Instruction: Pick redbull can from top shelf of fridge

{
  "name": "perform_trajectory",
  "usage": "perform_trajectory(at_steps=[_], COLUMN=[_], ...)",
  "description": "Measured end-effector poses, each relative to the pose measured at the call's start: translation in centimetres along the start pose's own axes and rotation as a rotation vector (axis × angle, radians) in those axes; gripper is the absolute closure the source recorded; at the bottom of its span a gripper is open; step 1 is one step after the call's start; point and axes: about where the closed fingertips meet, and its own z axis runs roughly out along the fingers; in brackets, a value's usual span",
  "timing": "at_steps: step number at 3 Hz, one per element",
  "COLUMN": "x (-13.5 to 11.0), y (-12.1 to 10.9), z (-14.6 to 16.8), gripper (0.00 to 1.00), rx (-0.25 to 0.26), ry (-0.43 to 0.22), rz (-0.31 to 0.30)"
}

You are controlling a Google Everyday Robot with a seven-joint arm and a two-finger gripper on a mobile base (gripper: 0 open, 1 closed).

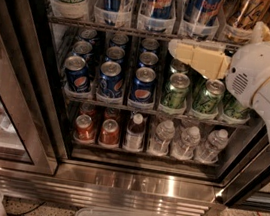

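My tool [180, 50], empty-looking though I cannot tell how open, hangs just under the top shelf [111, 27], the upright redbull can [203, 5] directly above

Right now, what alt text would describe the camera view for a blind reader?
The cream gripper hangs just below the edge of the top shelf of the fridge, where redbull cans stand in clear trays. Pepsi cans, green cans and water bottles fill the lower racks.
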Motion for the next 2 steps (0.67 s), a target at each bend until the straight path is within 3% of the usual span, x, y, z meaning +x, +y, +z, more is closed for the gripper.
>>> perform_trajectory(at_steps=[2], x=[0.6], y=[-1.3], z=[3.6], gripper=[0.00], rx=[0.037], ry=[-0.035], rz=[0.012])
